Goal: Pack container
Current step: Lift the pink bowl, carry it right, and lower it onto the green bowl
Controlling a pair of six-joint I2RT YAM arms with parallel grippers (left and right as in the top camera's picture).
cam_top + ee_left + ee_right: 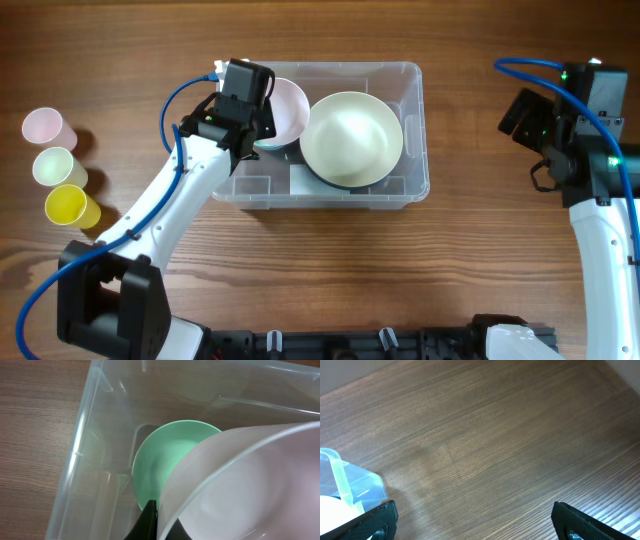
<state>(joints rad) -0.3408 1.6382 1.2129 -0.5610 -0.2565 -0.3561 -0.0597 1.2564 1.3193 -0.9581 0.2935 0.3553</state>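
The container is a large clear plastic bin in the middle of the table; its wall shows in the left wrist view. Inside it lie a big cream bowl on the right and a green bowl at the left. My left gripper is shut on the rim of a pale pink bowl, holding it tilted above the green bowl; its fingers pinch the rim of the pink bowl. My right gripper is open and empty over bare table, right of the container.
Three cups stand at the table's left edge: pink, pale green, yellow. A corner of the container shows at the left of the right wrist view. The right arm is at the far right.
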